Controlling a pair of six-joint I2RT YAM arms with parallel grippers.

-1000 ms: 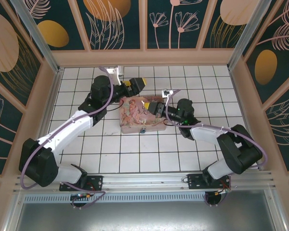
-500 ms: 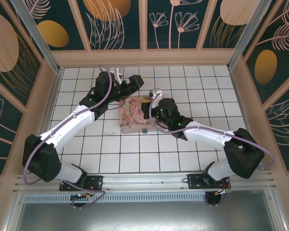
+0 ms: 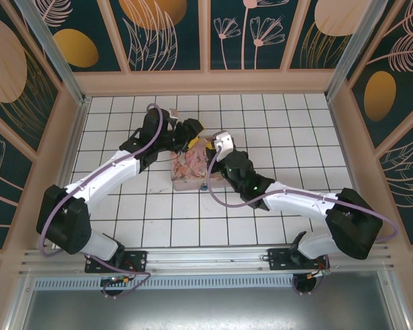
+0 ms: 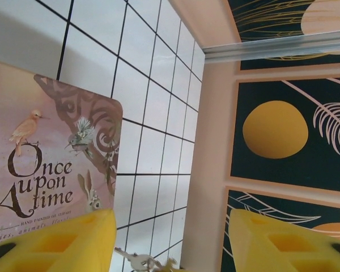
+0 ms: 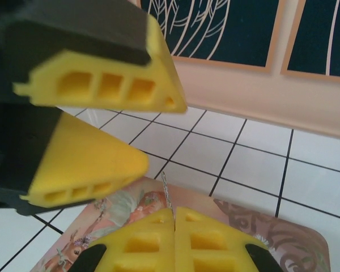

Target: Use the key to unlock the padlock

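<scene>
Nearest in the right wrist view, the right hand (image 5: 174,218) is pressing its yellow fingers flat together at the bottom of the frame. It is pinching the key (image 5: 165,190), which is sticking up out of the seam as a thin greyish sliver (edge-on, so its colour and teeth are not readable). In the overhead view the padlock (image 3: 204,184) is sitting at the lower edge of the pink tin (image 3: 189,172), just left of the right arm. It is showing as a tiny dark bluish speck, too small for detail. The tin is lying flat on the white tiled counter (image 3: 282,130), its lid showing birds, a rabbit and the words "Once upon a time". Beyond the sliver, in the upper left of the right wrist frame, the left hand (image 5: 165,136) is holding its two yellow fingers partly apart, with the key's tip just below the gap. At the bottom edge of the left wrist frame, a small pale metal piece with a brassy end is showing between those fingers.
</scene>
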